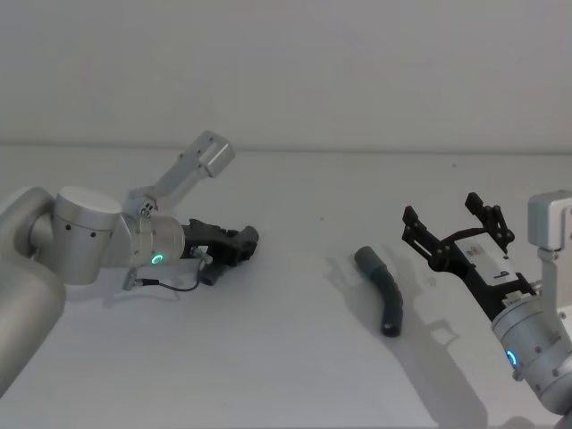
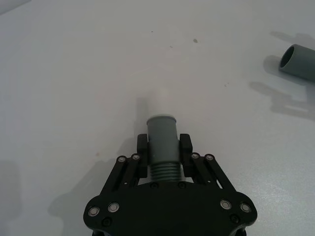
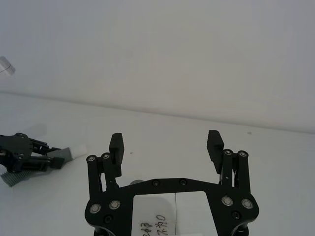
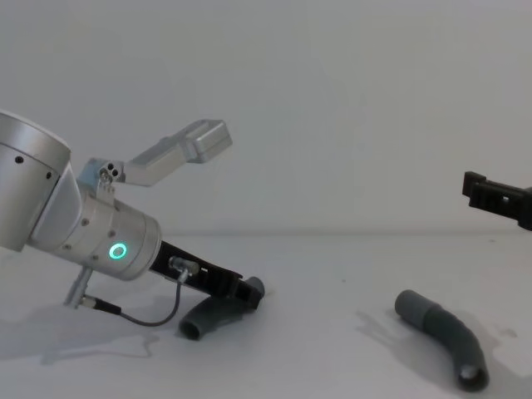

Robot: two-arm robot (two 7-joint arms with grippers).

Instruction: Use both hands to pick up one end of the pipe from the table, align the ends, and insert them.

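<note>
The loose pipe piece (image 1: 386, 295) lies flat on the table (image 1: 268, 375), bent like a banana. The right gripper (image 1: 451, 219) hangs in the air just to the right of the loose pipe piece and higher up. Its two fingers are spread wide with nothing between them. The left gripper (image 2: 164, 150) is well to the left of the loose pipe piece, low by the table. It pinches the other pipe piece (image 2: 162, 167) on the smooth end (image 2: 162, 130) just ahead of the ribs, so only the tip sticks out in front of the fingers. The loose pipe piece has its own smooth end (image 1: 365, 258) on the side nearer the left gripper. I think the step now is for the right gripper to pick up the loose pipe piece. To do it well, it should come down with one finger on each side of the piece. It should grab the ribs just behind the smooth end, so the end pokes out free. Grabbing the very tip would leave no room for the two ends to slide together. The piece is round and bent, so it may roll or twist. A firm squeeze and a slow lift should help.
</note>
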